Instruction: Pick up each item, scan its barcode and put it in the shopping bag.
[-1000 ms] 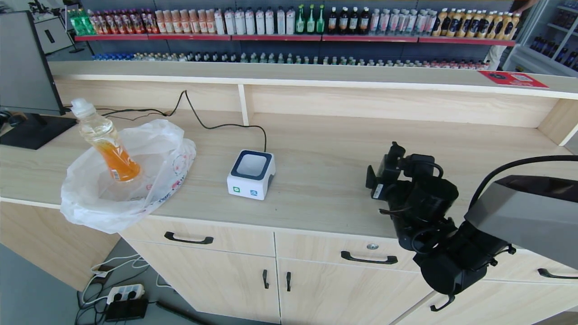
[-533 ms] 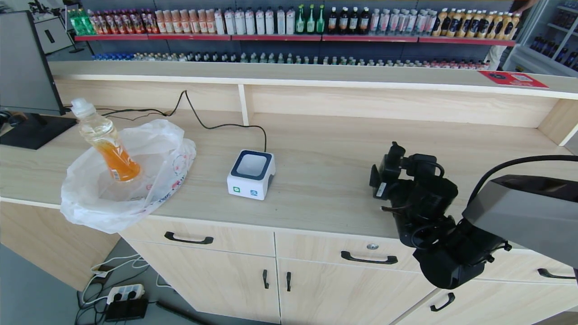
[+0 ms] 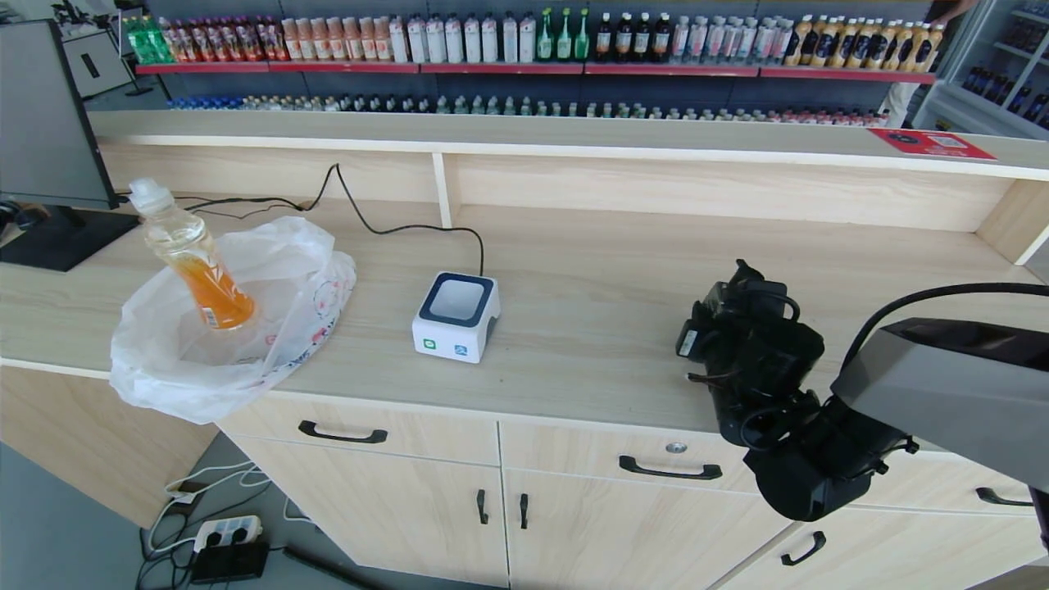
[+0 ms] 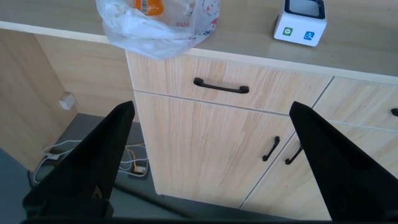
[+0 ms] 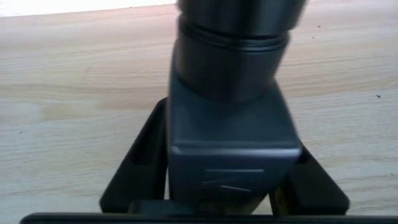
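Note:
An orange drink bottle (image 3: 192, 266) stands tilted inside the white plastic shopping bag (image 3: 270, 328) at the counter's left. The white barcode scanner (image 3: 456, 315) sits mid-counter with its dark window facing up. To its right, over the middle of the countertop, my right gripper (image 3: 725, 307) is shut on a dark bottle-shaped item (image 3: 695, 332). In the right wrist view, this dark item (image 5: 230, 93) sits between the black fingers (image 5: 134, 171) over bare wood. My left gripper (image 4: 205, 162) hangs open in front of the cabinet, below the counter.
A monitor (image 3: 45, 115) stands at the far left, and the scanner's cable (image 3: 385, 225) runs back to the raised wooden ledge (image 3: 524, 135). Drawers with black handles (image 3: 342, 434) lie under the counter. Drink shelves (image 3: 524, 41) line the back wall.
My right gripper has closed on the dark item, turning it a little. The bag, orange bottle and scanner have not moved.

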